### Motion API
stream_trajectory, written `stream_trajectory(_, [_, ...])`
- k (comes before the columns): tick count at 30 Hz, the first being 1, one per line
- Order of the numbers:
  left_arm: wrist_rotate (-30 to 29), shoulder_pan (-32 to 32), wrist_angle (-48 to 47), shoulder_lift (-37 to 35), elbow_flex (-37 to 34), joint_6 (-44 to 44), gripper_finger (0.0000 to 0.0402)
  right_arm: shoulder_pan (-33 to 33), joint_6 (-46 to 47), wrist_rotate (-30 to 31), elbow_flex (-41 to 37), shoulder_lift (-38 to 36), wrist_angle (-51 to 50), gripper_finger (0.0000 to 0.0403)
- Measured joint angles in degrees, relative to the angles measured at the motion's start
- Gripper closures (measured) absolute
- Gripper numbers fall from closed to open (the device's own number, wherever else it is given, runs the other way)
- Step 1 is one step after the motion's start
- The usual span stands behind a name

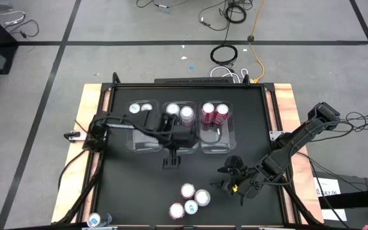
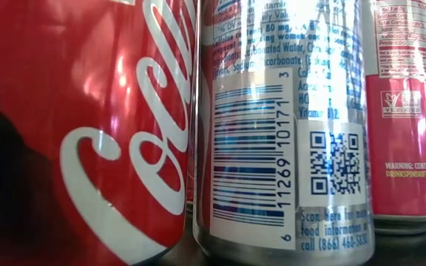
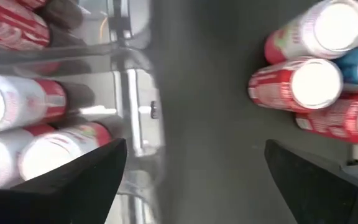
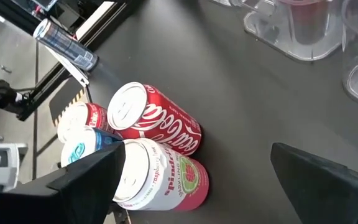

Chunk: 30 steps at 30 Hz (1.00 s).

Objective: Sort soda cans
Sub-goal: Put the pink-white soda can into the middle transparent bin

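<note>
your loose soda cans (image 1: 189, 201) stand clustered near the front edge of the black tabletop (image 1: 133, 185) (four upright: red, pink-and-white, one teal), and one more stands at the front-left corner (image 1: 94, 220). others sit in the three clear bins (image 1: 214, 144) at the back: teal, pink-and-white, dark red. your left end effector (image 1: 170, 165) hangs just in front of the middle bin, released and empty. your right end effector (image 1: 225, 179) hovers right of the cluster, also spread wide and empty.
</note>
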Motion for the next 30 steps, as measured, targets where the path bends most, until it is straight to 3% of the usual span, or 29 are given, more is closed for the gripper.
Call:
stream_trajectory(8, [-2.67,-7.34,0.76,0.0,-0.01,-4.09,0.0011,0.0,-1.13,-0.02,0.0,0.0,0.24,0.0007])
stream_trajectory(14, [-5.38,-12.58,10.34,0.0,-0.02,-1.78,0.0011,0.0,-0.98,-0.02,0.0,0.0,0.55,0.0007])
stream_trajectory(24, [-13.0,-15.75,15.07,0.04,-0.5,-1.78,0.0011,0.0,2.36,0.17,0.0,0.0,0.61,0.0007])
stream_trajectory(30, [-13.19,-16.43,24.58,-2.21,-12.79,-2.13,0.0011,-0.04,6.11,0.46,0.0,-0.02,0.66,0.0007])
